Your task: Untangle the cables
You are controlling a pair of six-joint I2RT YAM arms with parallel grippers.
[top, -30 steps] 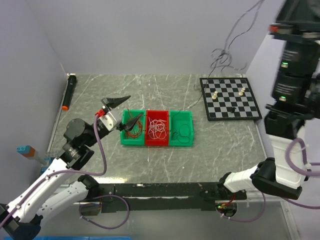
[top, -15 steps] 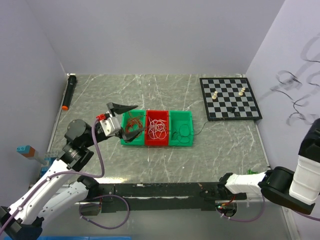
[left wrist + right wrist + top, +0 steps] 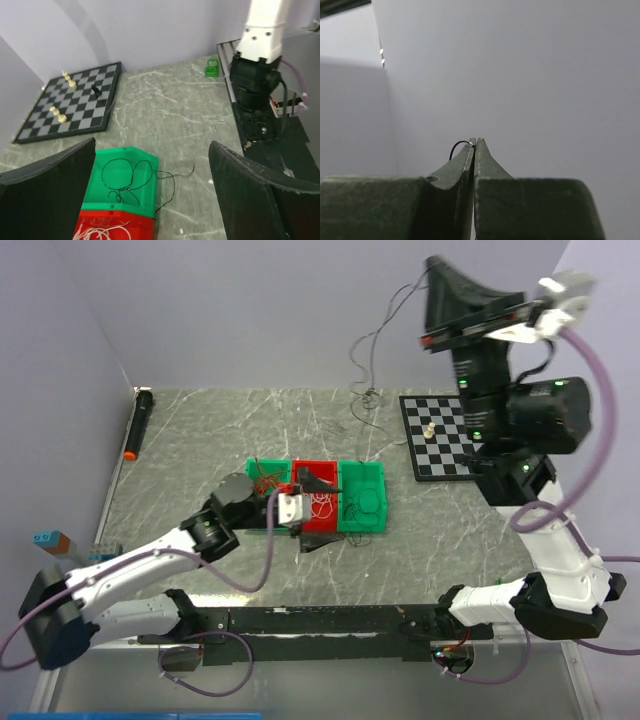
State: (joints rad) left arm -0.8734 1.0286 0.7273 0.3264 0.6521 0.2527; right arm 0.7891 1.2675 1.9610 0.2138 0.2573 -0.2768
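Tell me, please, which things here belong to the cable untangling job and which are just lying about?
Job in hand: black wire, pinched in the right claw; black wires in the green bin; white wires in the red bin; red-brown wires in the other green bin; open left claw.
Lying about: chessboard, chess pieces, black orange-tipped stick, green ring.

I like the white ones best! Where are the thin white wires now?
In the top view, the thin white wires lie in the red plastic bin mid-table, between two green plastic bins.
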